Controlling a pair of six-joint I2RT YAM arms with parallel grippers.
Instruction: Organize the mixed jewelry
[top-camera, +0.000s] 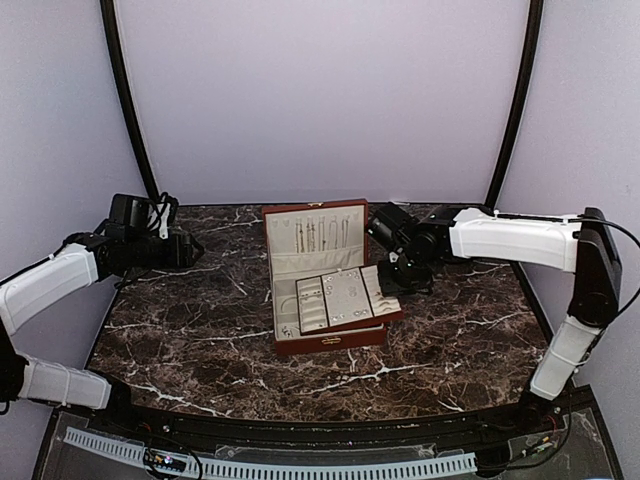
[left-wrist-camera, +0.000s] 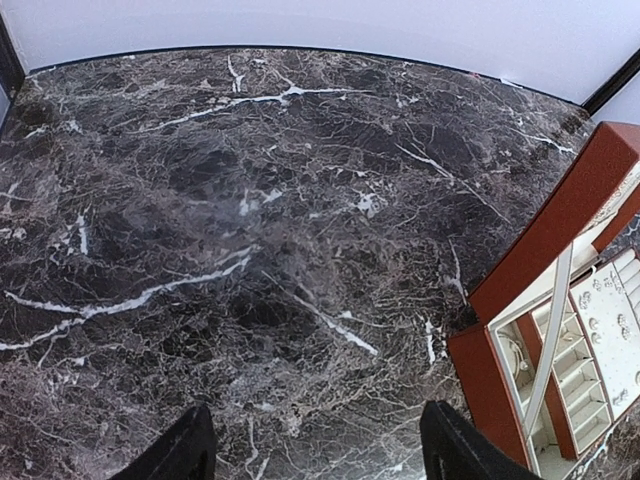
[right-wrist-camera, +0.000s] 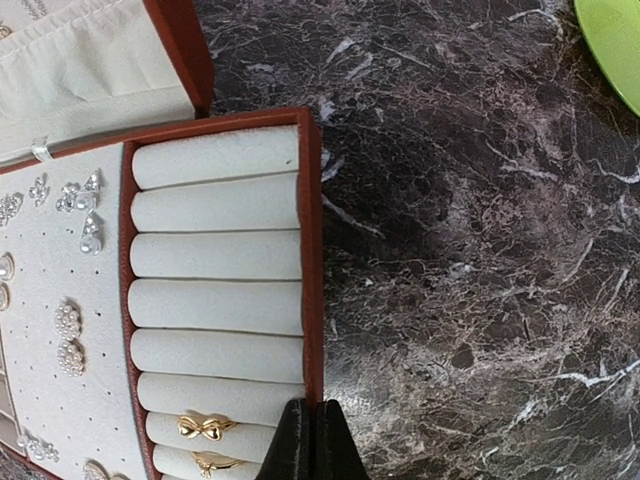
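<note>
Your right gripper (right-wrist-camera: 308, 430), fingers together, hangs at the wooden box's (right-wrist-camera: 312, 250) right edge, with the mixed jewelry (right-wrist-camera: 72, 338) just to its left. Your left gripper (left-wrist-camera: 318, 430), spread apart, is much farther off.

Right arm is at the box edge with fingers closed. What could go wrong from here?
1. The right gripper, shut, sits at the box's right rim; contact can't be judged, but a push there might shift the box.
2. Two gold rings sit in the ring rolls beside its tips; a sweep inward could dislodge them.
3. The left gripper hangs open over the bare table, away from the box, so nothing steadies it.
</note>
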